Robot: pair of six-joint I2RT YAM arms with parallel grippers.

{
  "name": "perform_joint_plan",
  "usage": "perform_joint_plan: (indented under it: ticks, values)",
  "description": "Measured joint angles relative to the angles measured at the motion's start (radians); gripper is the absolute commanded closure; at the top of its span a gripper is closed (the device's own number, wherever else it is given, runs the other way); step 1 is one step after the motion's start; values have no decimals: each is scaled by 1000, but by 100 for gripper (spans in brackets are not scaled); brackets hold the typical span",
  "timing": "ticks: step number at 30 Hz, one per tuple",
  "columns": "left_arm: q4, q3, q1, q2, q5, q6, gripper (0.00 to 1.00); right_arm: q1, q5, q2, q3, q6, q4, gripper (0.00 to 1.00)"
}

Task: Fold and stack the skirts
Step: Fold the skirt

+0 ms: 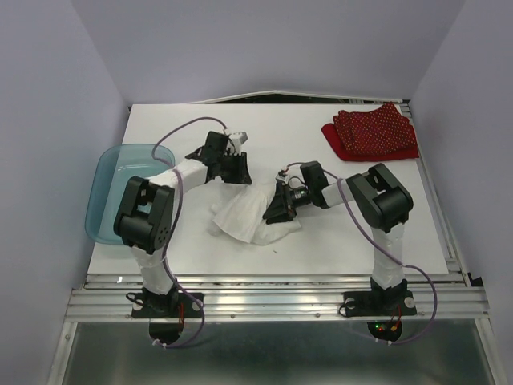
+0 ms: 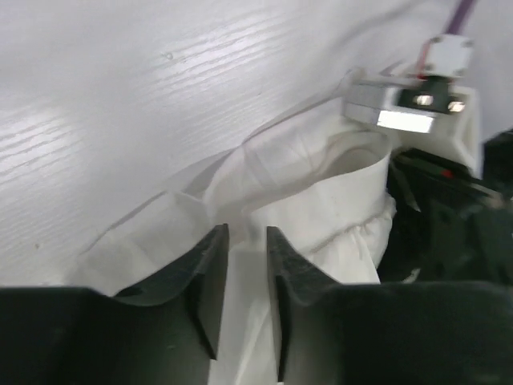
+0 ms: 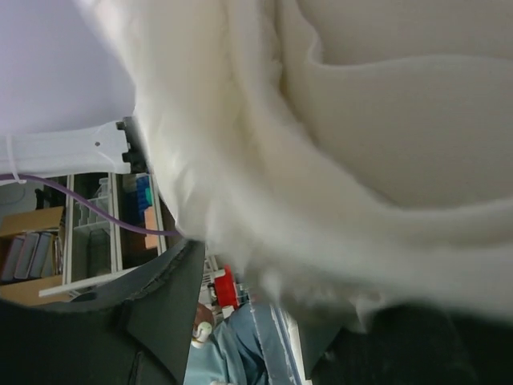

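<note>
1. White skirt [image 1: 240,216] is crumpled near the middle of the table [image 1: 288,128], between the two arms; it is bunched, not flat; loose folds and a gathered edge are seen in the left wrist view [image 2: 321,192].
2. Red skirt [image 1: 373,132], white-dotted, is laid folded at the far right corner of the table; it is well apart from the white skirt, so the two are not stacked.
3. Left gripper [image 1: 238,168] is lowered at the far edge of the white skirt; in its own view [image 2: 244,237] the fingers [image 2: 210,281] are parted by a narrow gap and read as released; white cloth is seen through the gap, apparently beneath them rather than pinched, though the view is too close to be sure.
4. Right gripper [image 1: 282,210] is down on the right side of the white skirt, pointed toward the left arm; in its wrist view the cloth [image 3: 361,120] is draped across nearly the whole frame; both dark fingers are shown, at lower left and lower right; whether this claw is clenched on the cloth or released cannot be told.
5. The two grippers are held near each other; the far part of the white skirt lies between them.
6. Teal tub [image 1: 120,188] is placed at the left edge of the table, just beside the left arm's elbow; it is apart from both skirts.
</note>
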Motion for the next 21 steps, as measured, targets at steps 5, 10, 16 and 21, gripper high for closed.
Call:
perform_joint_plan:
  ticks: [5,10,16,21]
  values:
    - [1,-60,22,-257,135,57,49,0,35,-46,0,-22,-61,49]
    - [66,-179,14,-418,315,65,55,2,76,-175,12,-53,-165,49]
    - [121,-339,13,-334,414,-16,69,2,100,-280,86,-103,-233,49]
    - [130,-300,15,-126,414,-41,75,-1,129,-209,90,-150,-278,51]
